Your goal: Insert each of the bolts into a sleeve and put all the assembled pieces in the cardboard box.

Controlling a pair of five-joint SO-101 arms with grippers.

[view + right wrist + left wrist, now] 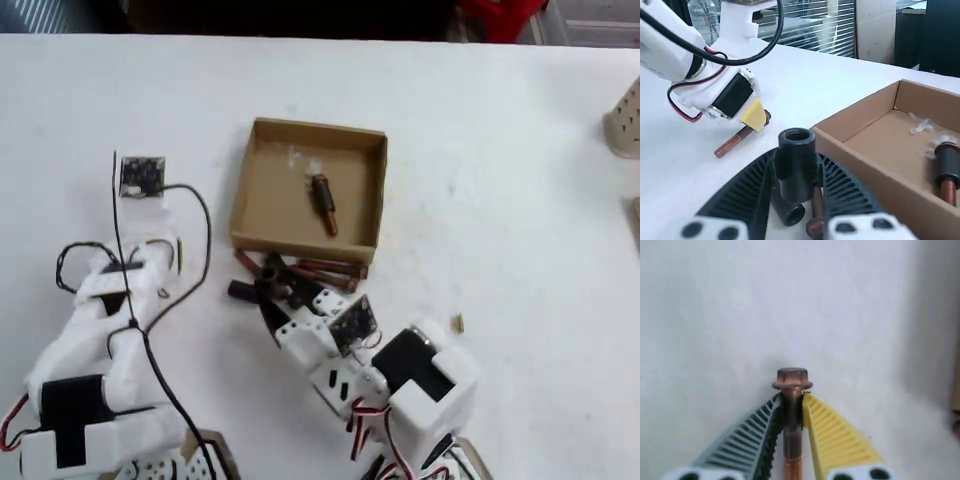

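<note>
My left gripper (791, 399) is shut on a copper bolt (791, 380), gripped just below its hex head, over bare white table. From the right wrist view this bolt (737, 141) slants down to the tabletop beside the yellow finger (755, 115). My right gripper (796, 167) is shut on a black sleeve (796, 155) held upright just in front of the cardboard box (875, 145). Below it lie another sleeve (790, 212) and a bolt (815, 222). Loose bolts and sleeves (310, 270) lie along the box's near wall. One assembled piece (322, 203) rests inside the box (250, 190).
A small circuit board (140, 175) with a black cable (205, 225) is mounted on the left arm, left of the box. A beige perforated object (625, 120) stands at the table's right edge. A tiny scrap (457, 322) lies right of the right arm.
</note>
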